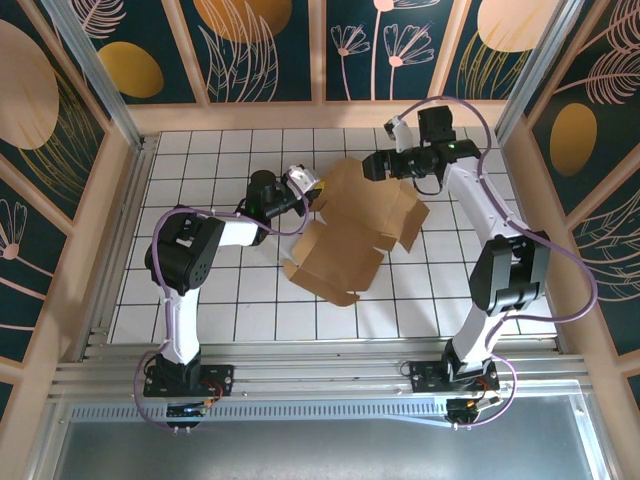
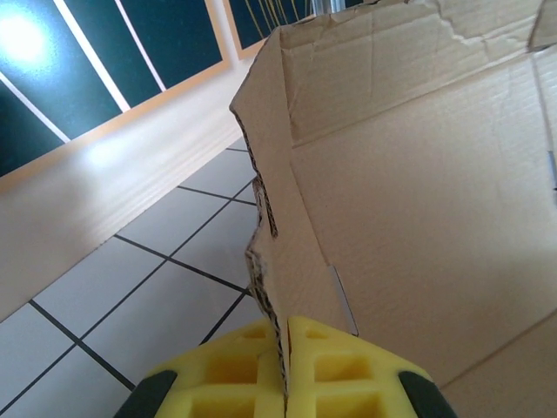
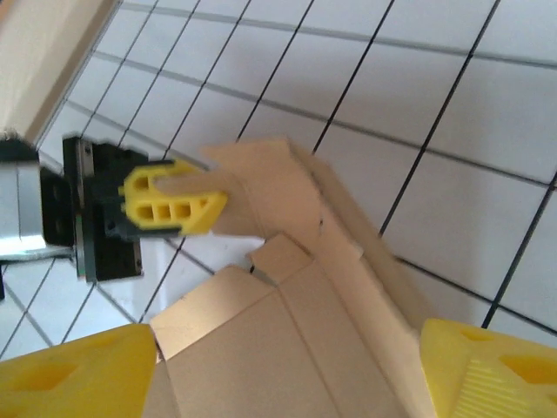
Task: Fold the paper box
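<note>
Box [image 1: 350, 235] on the bench [image 1: 200, 300], a wall edge clamped in the left claw [image 2: 285, 348], should be held firm while the wide-spread, empty right claw [image 3: 287, 366] hovering above the box pushes squarely along the crease.

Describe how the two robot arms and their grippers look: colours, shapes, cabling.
The left arm and right arm have white tubular links, bulky black joints and black bases. A lilac cable loops along each. The left gripper and right gripper carry bright yellow plastic fingers moulded with hollow pockets and ribbing.
</note>
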`<state>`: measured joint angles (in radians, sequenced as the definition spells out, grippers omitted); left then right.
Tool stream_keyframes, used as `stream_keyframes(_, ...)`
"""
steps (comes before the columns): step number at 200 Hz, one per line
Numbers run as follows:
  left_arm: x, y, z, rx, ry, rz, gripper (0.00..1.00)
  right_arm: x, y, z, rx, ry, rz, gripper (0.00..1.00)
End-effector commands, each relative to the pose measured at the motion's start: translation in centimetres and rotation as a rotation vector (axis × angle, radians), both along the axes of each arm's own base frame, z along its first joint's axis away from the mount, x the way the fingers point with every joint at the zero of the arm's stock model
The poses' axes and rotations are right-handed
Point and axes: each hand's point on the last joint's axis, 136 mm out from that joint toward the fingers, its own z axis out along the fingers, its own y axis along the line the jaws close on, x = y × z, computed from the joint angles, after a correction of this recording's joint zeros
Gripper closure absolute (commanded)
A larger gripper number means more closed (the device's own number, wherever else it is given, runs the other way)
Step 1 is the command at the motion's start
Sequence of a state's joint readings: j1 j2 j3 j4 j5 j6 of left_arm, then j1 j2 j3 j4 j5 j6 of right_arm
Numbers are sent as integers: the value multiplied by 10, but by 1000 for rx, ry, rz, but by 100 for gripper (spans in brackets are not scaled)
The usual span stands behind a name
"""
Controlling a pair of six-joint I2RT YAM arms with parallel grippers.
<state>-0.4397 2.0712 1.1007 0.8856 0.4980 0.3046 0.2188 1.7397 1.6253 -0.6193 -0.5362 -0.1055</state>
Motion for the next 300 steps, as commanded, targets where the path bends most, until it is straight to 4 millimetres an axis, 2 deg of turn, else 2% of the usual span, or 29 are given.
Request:
stream_keyframes(1, -9, -4, 5, 18, -67, -54, 100, 27, -15, 57, -55, -238, -89, 13)
stream_keyframes(13, -9, -4, 5, 17, -73, -51, 100, 37, -15, 48, -69, -214, -87, 15)
stream_keyframes(25, -9, -4, 6, 19, -76, -52, 100, 40, -7, 33, -51, -139, -56, 25)
stream_keyframes(41, -10, -3, 8, 18, -84, -55, 100, 35, 9, 9, -20, -27, -3, 42)
stream_keyframes(57, -12, -3, 9, 15, -95, -59, 100, 26, 21, -16, -39, 37, 25, 52)
stream_keyframes(68, -12, -2, 11, 9, -106, -56, 100, 17, 29, -24, -45, 53, 51, 54)
stream_keyframes(76, -13, -2, 10, 7, -110, -55, 100, 11, 35, -29, -40, 64, 65, 59)
stream_keyframes(97, -12, -2, 9, -3, -123, -52, 100, -2, 45, -33, 3, 87, 87, 71)
stream_keyframes(115, -11, -3, 9, -21, -130, -51, 100, -12, 49, -38, 16, 99, 90, 75)
stream_keyframes(146, -7, -4, 14, -51, -139, -42, 100, -33, 60, -49, 36, 121, 96, 76)
stream_keyframes(168, -8, -3, 15, -62, -147, -43, 100, -38, 59, -53, 20, 111, 80, 75)
stream_keyframes(193, -11, -3, 9, -51, -148, -45, 100, -35, 51, -35, 7, 68, 29, 68)
stream_keyframes(207, -13, -2, 6, -44, -151, -47, 100, -31, 46, -17, 13, 30, -5, 55)
stream_keyframes(222, -15, -1, 6, -44, -159, -47, 100, -22, 34, 0, 27, -23, -72, 46)
stream_keyframes(235, -16, 0, 7, -45, -165, -50, 100, -14, 17, 6, 52, -40, -135, 42)
stream_keyframes(252, -17, -2, 7, -48, -166, -60, 100, -5, -3, -6, 78, 4, -186, 41)
stream_keyframes(268, -17, -3, 9, -55, -171, -67, 100, -5, -7, -25, 92, 81, -166, 40)
stream_keyframes(300, -15, -5, 9, -54, -175, -75, 100, -20, 20, -57, 119, 204, -50, 41)
